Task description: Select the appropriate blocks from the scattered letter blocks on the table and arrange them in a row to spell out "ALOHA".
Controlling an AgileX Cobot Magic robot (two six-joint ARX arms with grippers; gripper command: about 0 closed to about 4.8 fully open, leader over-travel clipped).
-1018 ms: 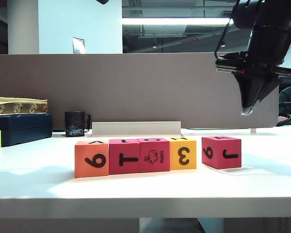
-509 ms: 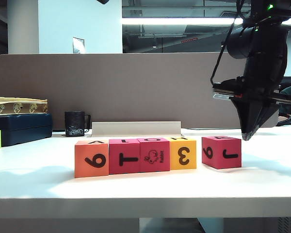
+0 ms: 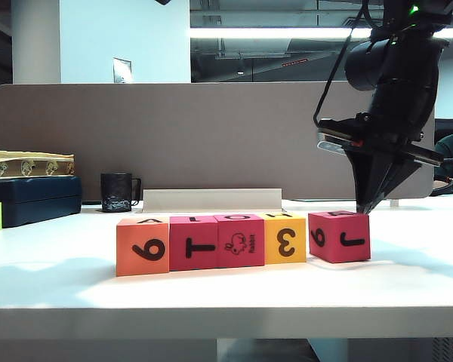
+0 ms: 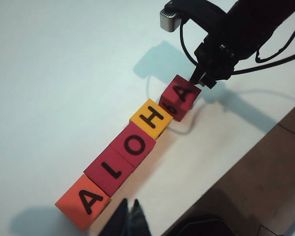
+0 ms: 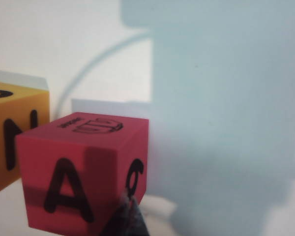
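R end effector (image 3: pixel 362 209) vertical, shut, touching J block (image 3: pixel 339 236)

The blocks, an orange one (image 3: pixel 142 247), three pink-red ones (image 3: pixel 193 243) (image 3: pixel 240 240) (image 3: pixel 339 236) and a yellow one (image 3: pixel 285 237), look like matt foam with flat black print. The white table (image 3: pixel 211 290) is smooth with a soft sheen. The grey-brown panel (image 3: pixel 174 136) behind looks matt, cloth-like. The far-left mug (image 3: pixel 117 191) is dark and glossy. The right gripper (image 3: pixel 363 208) is matt black plastic.

The five blocks (image 4: pixel 137 158) spelled ALOHA on top, and their front sides (image 3: pixel 241 241) showed 6, T, Rabbit, 3, J.
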